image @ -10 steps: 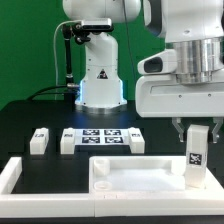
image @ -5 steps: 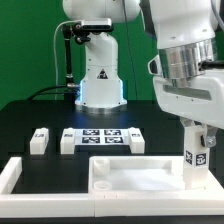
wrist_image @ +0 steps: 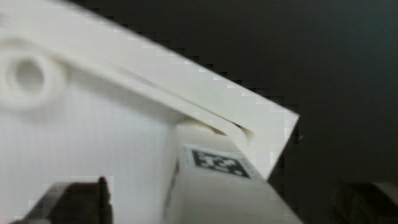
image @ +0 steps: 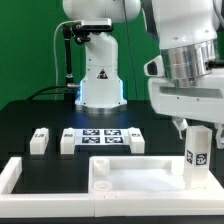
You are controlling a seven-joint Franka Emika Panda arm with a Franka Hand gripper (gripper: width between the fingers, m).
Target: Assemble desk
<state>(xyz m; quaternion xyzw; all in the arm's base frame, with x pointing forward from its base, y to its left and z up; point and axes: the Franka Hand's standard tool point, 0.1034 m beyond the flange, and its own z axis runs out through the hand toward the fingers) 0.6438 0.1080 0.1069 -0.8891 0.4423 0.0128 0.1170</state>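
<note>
The jaws stand spread either side of the upright leg, which stands at the corner of the desk top on the exterior view's right, on a black surface before a green backdrop. A moment ago they pinched it. Where the leg's foot meets the top is hard to make out, and the wrist view is blurry.
</note>
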